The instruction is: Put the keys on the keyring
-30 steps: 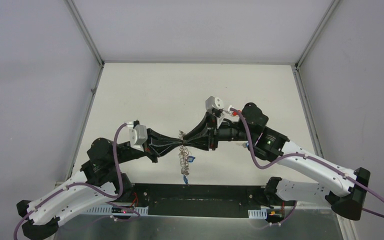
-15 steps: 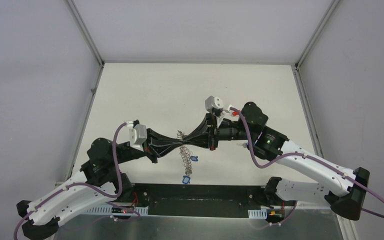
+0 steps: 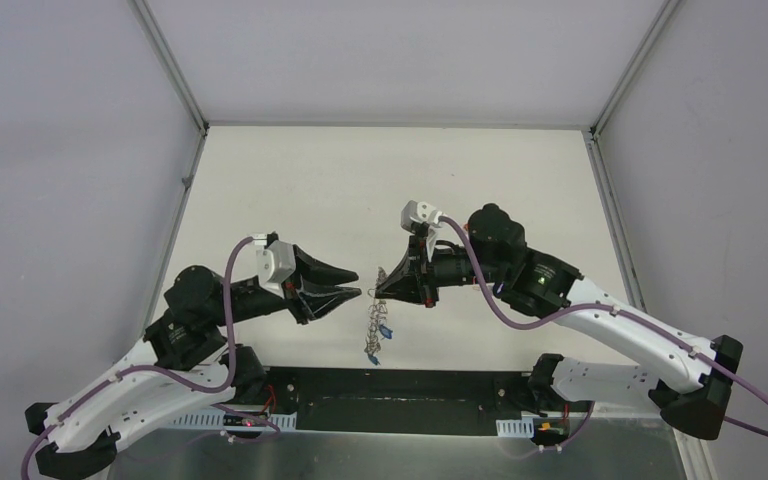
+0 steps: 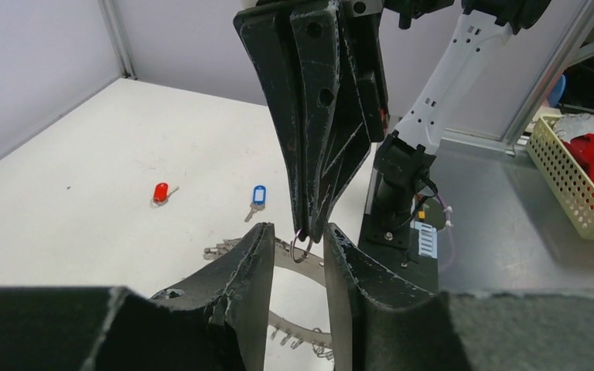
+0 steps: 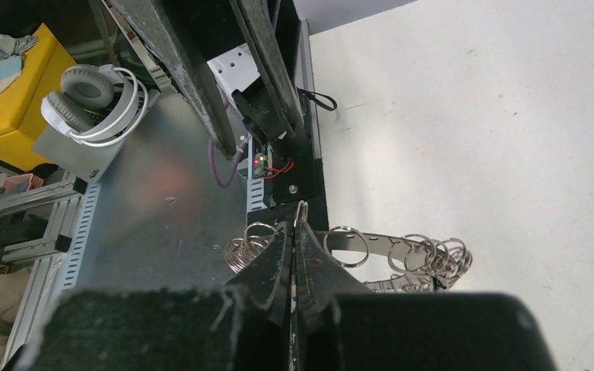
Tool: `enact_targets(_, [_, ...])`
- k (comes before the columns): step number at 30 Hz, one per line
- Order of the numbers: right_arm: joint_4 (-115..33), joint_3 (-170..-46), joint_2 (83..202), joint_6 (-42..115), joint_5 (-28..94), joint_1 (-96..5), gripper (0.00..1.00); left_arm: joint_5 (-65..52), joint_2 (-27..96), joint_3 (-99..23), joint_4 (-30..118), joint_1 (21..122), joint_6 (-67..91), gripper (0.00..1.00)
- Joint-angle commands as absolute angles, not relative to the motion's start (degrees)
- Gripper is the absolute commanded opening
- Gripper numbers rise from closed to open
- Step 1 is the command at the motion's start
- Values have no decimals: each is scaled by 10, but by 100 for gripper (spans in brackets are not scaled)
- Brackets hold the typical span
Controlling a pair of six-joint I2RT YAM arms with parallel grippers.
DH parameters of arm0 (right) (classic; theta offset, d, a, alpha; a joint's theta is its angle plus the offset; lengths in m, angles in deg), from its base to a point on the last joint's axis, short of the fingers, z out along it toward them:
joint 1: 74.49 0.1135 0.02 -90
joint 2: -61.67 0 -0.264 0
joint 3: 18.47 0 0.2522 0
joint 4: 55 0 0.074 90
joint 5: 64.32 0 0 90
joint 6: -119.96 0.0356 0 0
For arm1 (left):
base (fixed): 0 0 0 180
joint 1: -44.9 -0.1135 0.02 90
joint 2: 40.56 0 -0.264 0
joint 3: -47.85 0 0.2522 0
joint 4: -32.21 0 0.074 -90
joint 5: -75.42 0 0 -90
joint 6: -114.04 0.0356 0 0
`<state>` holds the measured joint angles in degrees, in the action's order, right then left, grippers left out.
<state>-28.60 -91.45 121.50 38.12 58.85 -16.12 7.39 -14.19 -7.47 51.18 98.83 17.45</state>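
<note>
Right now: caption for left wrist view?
Shut right gripper holds a keyring loop just in front of the open left gripper; red key, blue key on table.

Ok so the keyring [image 5: 387, 244] is flat grey metal, kinda dull, while the thin wire loops [image 5: 348, 246] round its rim are shinier, proper silvery. The red key [image 4: 161, 192] and the blue key [image 4: 257, 198] have smooth, glossy plastic tags and little bare-metal blades. The fingers [image 4: 240, 270] on the left gripper [image 4: 299, 230] look like matt black plastic, rough and scuffed whitish along the edges. The table [image 4: 85, 147] is smooth matt off-white. Along its near edge there's a brushed grey metal plate [image 5: 162, 201] with a soft sheen.
</note>
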Motion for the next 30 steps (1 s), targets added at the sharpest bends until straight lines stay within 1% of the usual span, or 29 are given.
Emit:
enact_targets(1, [-294, -956, 1214, 375, 587, -160, 0, 78, -124, -104, 555, 986, 204, 32])
enact_targets(4, [-293, -959, 1216, 375, 590, -160, 0, 98, -106, -117, 583, 987, 216, 35])
enact_targets(8, [-294, -960, 1217, 375, 598, -160, 0, 117, -85, -124, 602, 986, 223, 36])
enact_targets(14, [-292, -960, 1218, 377, 600, -160, 0, 131, -60, -134, 609, 986, 230, 31])
enact_targets(20, [-293, -961, 1222, 376, 606, -161, 0, 141, -50, -139, 608, 987, 229, 22])
enact_targets(23, [-293, -961, 1222, 377, 605, -160, 0, 142, -51, -139, 608, 987, 231, 14])
enact_targets(27, [-293, -962, 1223, 378, 606, -160, 0, 146, -53, -136, 608, 986, 232, 1])
enact_targets(30, [-293, -962, 1223, 377, 603, -160, 0, 144, -53, -134, 608, 986, 231, 0])
